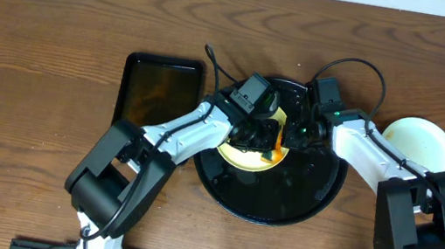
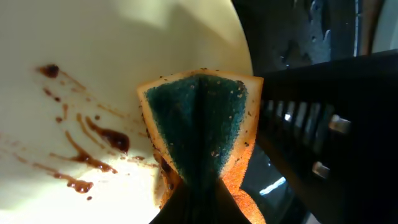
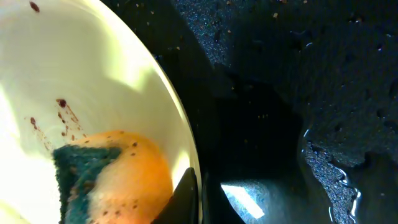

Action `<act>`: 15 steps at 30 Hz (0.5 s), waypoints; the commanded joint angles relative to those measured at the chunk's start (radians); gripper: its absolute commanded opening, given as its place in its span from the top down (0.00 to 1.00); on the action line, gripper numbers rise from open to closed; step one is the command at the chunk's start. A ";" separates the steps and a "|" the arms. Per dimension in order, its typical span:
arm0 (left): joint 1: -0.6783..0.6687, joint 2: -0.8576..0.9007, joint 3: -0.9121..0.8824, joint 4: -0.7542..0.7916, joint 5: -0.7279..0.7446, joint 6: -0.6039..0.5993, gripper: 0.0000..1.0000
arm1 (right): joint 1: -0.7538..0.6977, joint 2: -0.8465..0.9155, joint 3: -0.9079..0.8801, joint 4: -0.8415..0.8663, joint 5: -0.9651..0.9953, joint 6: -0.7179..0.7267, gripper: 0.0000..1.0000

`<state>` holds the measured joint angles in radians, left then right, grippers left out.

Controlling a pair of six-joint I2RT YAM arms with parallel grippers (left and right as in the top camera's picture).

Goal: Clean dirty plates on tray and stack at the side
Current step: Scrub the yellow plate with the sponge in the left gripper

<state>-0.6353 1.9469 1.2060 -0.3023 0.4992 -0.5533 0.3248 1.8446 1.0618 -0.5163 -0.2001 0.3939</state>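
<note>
Pale yellow plate (image 1: 242, 156) at about 10 o'clock on the round black tray (image 1: 280, 211), streaked with brown sauce smears (image 2: 93, 146), mostly toward 8 o'clock in the left wrist view. Pressed against the plate's face near its rim: an orange sponge (image 2: 199, 118), green scouring side creased down the middle, pinched tight in the closed left gripper (image 1: 265, 138). At the plate's 3 o'clock edge, the right gripper (image 1: 299, 134), shut, apparently nipping the rim to steady it; cannot confirm the bite from the dark wrist view. Glossy tray floor wet, with a water film (image 3: 336, 168) beside the plate. Further out on the table, a rectangular black tray (image 1: 161, 89) at 9 o'clock and a pale round dish (image 1: 418, 143) at 3 o'clock.

Likely trouble: a thin rim hold slipping under a hard scrub stroke, sending the plate skating over the wet gloss or tipping it on edge. Also possible: the creased sponge meeting the plate with only a narrow edge, dragging sauce about instead of lifting it; the sponge levered out of the pinch by sideways load; the two wrists, close together over the plate, knocking one another on a wide sweep toward 3 o'clock.
</note>
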 commanded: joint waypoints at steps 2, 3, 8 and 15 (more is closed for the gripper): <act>0.002 0.044 0.008 0.008 -0.025 -0.008 0.92 | 0.009 -0.001 -0.024 -0.016 0.054 -0.013 0.99; 0.002 0.053 0.008 0.005 -0.063 -0.008 0.92 | 0.009 -0.001 -0.024 -0.016 0.054 -0.013 0.99; 0.052 0.087 0.008 -0.039 -0.305 -0.010 0.92 | 0.009 -0.001 -0.024 -0.026 0.054 -0.013 0.99; 0.209 0.078 0.011 -0.075 -0.331 0.022 0.93 | 0.009 -0.001 -0.024 -0.027 0.054 -0.013 0.99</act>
<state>-0.4973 1.9854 1.2278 -0.3210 0.3141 -0.5560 0.3248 1.8446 1.0611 -0.5209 -0.2001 0.3935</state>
